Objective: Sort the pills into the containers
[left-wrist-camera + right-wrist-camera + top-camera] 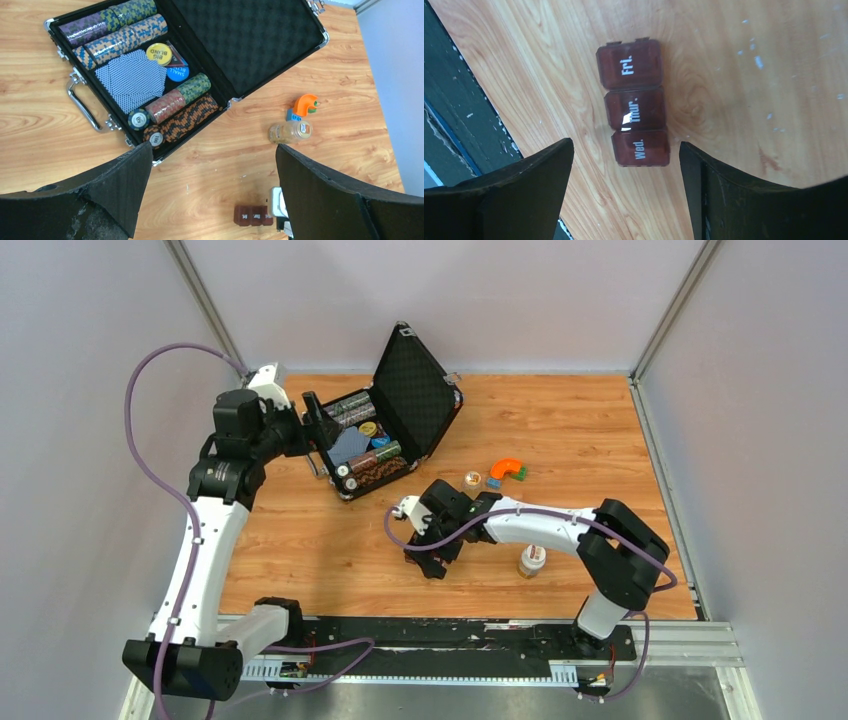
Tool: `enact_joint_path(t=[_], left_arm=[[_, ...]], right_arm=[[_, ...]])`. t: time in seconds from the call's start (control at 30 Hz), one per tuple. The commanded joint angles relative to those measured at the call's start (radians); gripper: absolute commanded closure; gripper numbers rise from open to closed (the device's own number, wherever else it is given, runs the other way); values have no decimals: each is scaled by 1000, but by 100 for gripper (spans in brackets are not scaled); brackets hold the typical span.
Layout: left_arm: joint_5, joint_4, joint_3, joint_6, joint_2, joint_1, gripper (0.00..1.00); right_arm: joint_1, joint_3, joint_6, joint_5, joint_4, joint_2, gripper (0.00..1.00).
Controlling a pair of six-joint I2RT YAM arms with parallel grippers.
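The containers (pixel 634 102) are a dark brown strip of three joined compartments marked Fri, Thur and Wed, lying flat on the wood with all lids down. My right gripper (pixel 625 146) hangs just over the Wed end, open, its fingers on either side and apart from it. The strip also shows in the left wrist view (pixel 253 215), beside the right wrist. My left gripper (pixel 214 150) is open and holds nothing, high up by the black case (pixel 395 425). No loose pills show. A small clear bottle (pixel 290 131) with yellowish contents stands upright.
The open black case (pixel 165 80) holds poker chips and cards. An orange piece (pixel 508 468) with blue and green bits lies by the small bottle (pixel 472 478). A white-capped bottle (pixel 532 560) stands under the right arm. A black rail (pixel 430 635) runs along the near edge.
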Motion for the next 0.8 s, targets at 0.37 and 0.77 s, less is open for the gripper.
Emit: enact_joint_path(t=[0.37,0.77], left_arm=[[-35,2,-64,-17,-58,0,0],[-26,20,-159,-72,-93,0,0]], right_arm=[[54,-6,7,159,68,57,31],[62,-9,89,269,106,24,64]])
